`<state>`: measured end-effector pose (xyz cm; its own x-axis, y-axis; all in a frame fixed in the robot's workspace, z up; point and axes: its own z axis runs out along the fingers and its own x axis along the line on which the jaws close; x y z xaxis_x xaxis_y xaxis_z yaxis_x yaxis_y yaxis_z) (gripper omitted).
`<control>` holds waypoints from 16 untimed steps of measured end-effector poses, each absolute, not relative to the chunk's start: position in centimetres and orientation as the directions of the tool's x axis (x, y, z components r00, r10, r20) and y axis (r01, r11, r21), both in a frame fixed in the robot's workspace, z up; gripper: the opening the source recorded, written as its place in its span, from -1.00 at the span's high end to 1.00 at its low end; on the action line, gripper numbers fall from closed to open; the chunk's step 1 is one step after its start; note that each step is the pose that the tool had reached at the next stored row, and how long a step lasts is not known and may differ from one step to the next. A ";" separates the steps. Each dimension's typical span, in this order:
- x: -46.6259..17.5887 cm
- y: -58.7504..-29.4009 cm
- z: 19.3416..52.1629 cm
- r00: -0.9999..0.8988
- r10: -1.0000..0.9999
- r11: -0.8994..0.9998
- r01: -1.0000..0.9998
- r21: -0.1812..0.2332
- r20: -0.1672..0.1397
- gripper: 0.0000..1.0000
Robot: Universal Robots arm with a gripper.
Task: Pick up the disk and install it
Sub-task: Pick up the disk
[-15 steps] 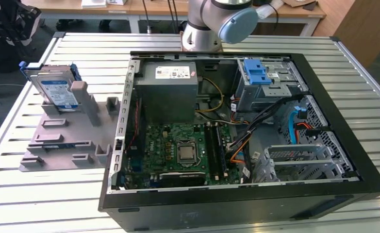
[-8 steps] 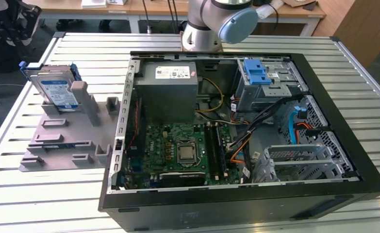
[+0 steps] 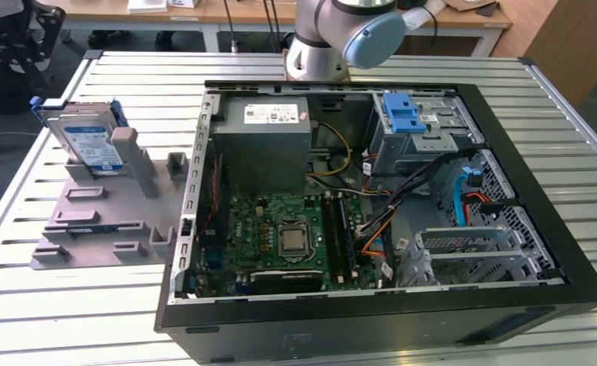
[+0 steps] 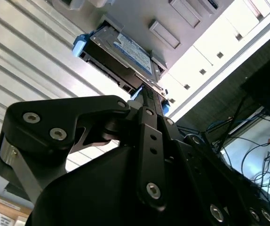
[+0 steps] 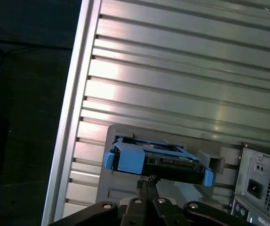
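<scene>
A slatted metal table [image 3: 64,320] carries everything. The biggest thing on it is an open black computer case [image 3: 380,305], lying on its side in the middle. Inside the case, a grey power-supply box [image 3: 268,137] sits at the far side. A green motherboard [image 3: 277,229] lies nearer, and a metal drive cage [image 3: 420,133] with a blue latch stands toward the exterior view's right, with loose cables between them. The arm [image 3: 324,38] rises from beyond the far edge of the case. Beside the case, on the exterior view's left, lies a grey slotted fixture plate [image 3: 94,221]. The disk [image 3: 87,141] stands on edge in a slot at the plate's far end, label facing out and blue rails along its sides. It has not yet been lifted out. The gripper [image 3: 18,46] hangs at the far left corner, beyond the disk and apart from it. In the first wrist view its tips [image 5: 146,182] meet in a point with nothing between them, aimed at the disk's [image 5: 158,160] blue-railed edge. The second wrist view shows the same line toward the disk [image 4: 125,52].
</scene>
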<state>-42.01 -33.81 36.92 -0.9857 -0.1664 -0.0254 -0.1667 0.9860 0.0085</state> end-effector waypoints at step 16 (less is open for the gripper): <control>-42.2 -33.8 36.8 -0.927 -0.374 0.927 -0.375 0.008 -0.025 0.79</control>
<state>-42.21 -33.82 36.85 -0.9269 -0.3744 -0.0255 -0.3747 0.9271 0.0085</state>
